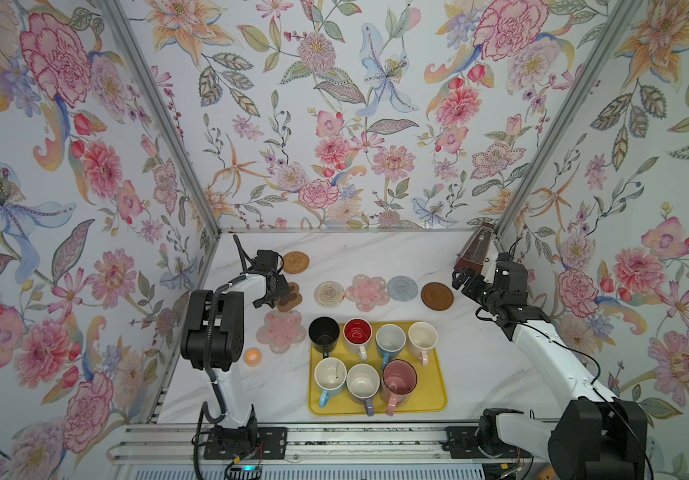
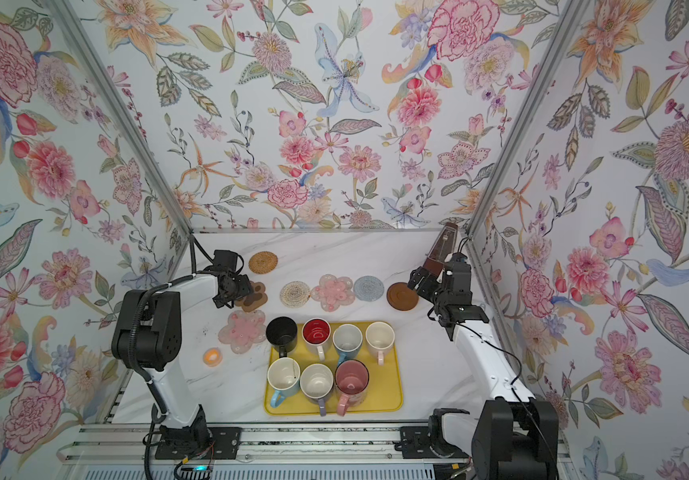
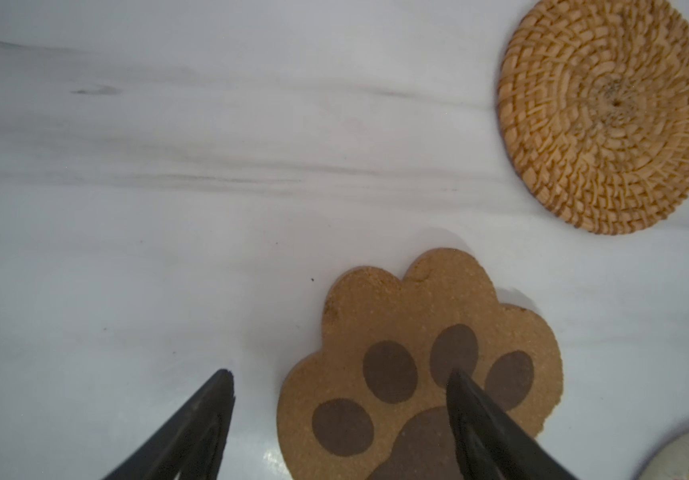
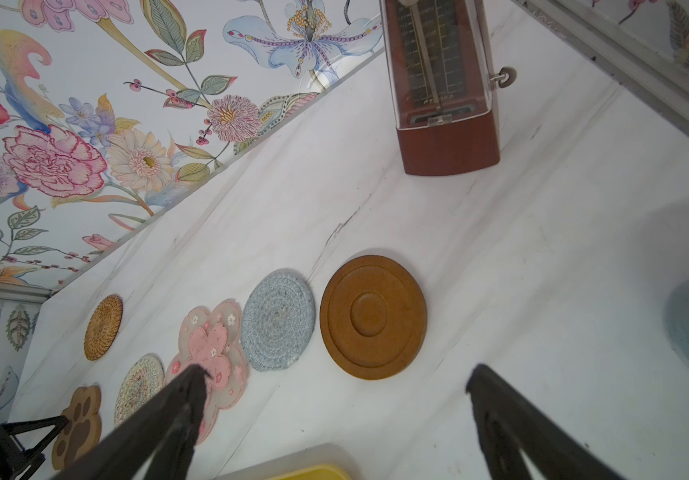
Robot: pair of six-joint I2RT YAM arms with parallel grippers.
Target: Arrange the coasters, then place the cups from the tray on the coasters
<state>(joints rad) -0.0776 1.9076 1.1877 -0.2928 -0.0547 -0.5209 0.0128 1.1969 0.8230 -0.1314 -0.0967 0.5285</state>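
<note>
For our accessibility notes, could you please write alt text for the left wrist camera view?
The open left gripper hangs over a flat brown paw-shaped coaster on the white marbled table, one black finger over the coaster, one over bare table. A round woven tan coaster lies apart from it.

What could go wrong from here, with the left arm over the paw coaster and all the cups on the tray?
1. The left arm's fingers stand open, one over the flat paw coaster and one beside it; the thin coaster may slide instead of lifting.
2. The cups stand packed on the tray; fingers reaching for one may knock its neighbour.
3. The pink flower coaster lies close beside the black cup, so lifting that cup may shift it.
</note>
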